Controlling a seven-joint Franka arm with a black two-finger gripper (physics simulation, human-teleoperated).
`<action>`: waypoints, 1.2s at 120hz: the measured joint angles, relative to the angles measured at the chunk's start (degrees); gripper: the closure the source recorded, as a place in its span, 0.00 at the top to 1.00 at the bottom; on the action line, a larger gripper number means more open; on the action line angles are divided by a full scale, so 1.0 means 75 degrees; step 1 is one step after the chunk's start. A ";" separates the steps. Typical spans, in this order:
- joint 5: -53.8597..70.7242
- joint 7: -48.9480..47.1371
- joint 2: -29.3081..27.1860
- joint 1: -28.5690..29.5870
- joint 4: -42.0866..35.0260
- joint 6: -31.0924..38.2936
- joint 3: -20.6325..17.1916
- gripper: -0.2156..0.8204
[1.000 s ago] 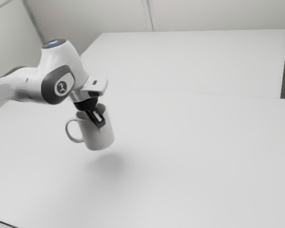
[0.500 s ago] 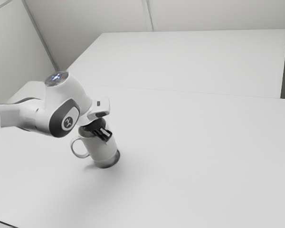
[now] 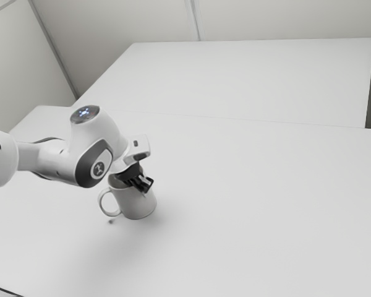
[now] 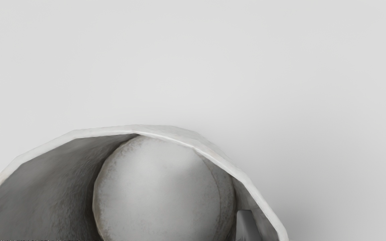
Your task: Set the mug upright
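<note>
The mug [image 3: 135, 203] is located at the table [image 3: 266, 204], mouth upward, with its long axis near vertical; exact plumb cannot be determined. The handle [image 3: 102, 204] is directed toward the exterior view's left. The gripper [image 3: 141, 183] is positioned at the mouth; its opening and any hold on the mug cannot be determined. In the wrist view, the rim [image 4: 75, 134] and inner floor [image 4: 166, 194] are exposed. Broad tabletop is available toward the exterior view's right; the far edge is well apart.

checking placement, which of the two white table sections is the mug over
The nearer section, on the camera's side of the thin seam; the far section lies beyond.
</note>
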 joint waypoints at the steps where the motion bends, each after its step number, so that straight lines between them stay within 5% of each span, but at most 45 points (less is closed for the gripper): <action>1: -0.0005 -0.0007 0.0003 -0.0001 -0.0001 0.0002 -0.0001 0.07; 34: -0.0068 -0.0187 -0.0134 -0.0102 0.0036 0.0025 -0.0050 0.45; 60: -0.0075 -0.0234 -0.0506 -0.0106 0.0355 -0.0171 -0.0053 0.64; 92: -0.0108 -0.0303 -0.0471 -0.0104 0.1930 -0.1801 -0.0049 0.75; 144: -0.0161 -0.0609 0.0891 -0.0078 0.5969 -0.5602 -0.0144 0.79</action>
